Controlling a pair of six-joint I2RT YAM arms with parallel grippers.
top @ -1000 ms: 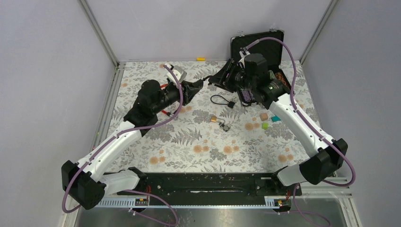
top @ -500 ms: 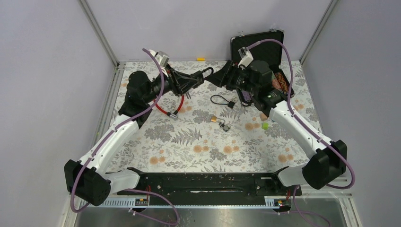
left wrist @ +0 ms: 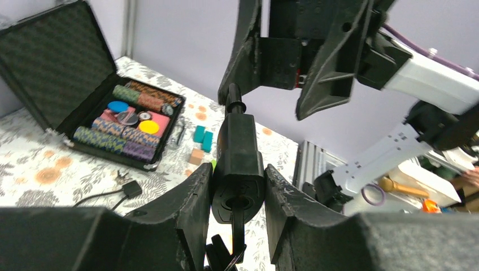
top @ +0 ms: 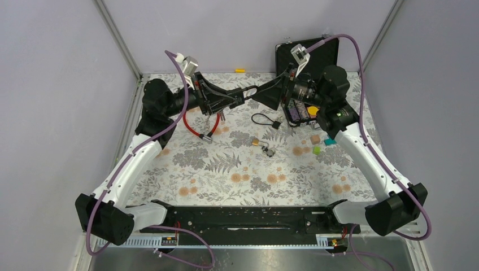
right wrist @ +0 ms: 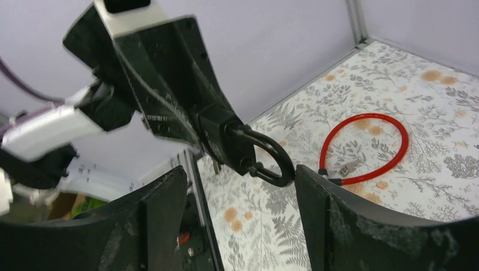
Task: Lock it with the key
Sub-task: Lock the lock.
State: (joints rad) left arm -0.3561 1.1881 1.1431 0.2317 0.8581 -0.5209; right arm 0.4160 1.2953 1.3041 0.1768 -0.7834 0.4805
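My left gripper (left wrist: 238, 189) is shut on the body of a black padlock (left wrist: 238, 161) and holds it in the air over the back of the table, shackle pointing at my right gripper. A black key (left wrist: 238, 226) sits in the keyhole, with more keys hanging from its ring. In the top view the padlock (top: 242, 94) is between the two grippers. My right gripper (right wrist: 240, 172) is open, its fingers on either side of the shackle (right wrist: 272, 161); its right finger looks close to or touching the shackle. It holds nothing.
A red cable loop (top: 199, 127) lies under the left wrist. A small black cable lock (top: 265, 119), a brass padlock with keys (top: 262, 145) and coloured blocks (top: 317, 143) lie mid-table. An open black case of poker chips (left wrist: 127, 121) stands at the back right.
Both wrists have risen from the table. The left gripper has lifted the padlock; the right wrist has swung back and now faces the shackle.
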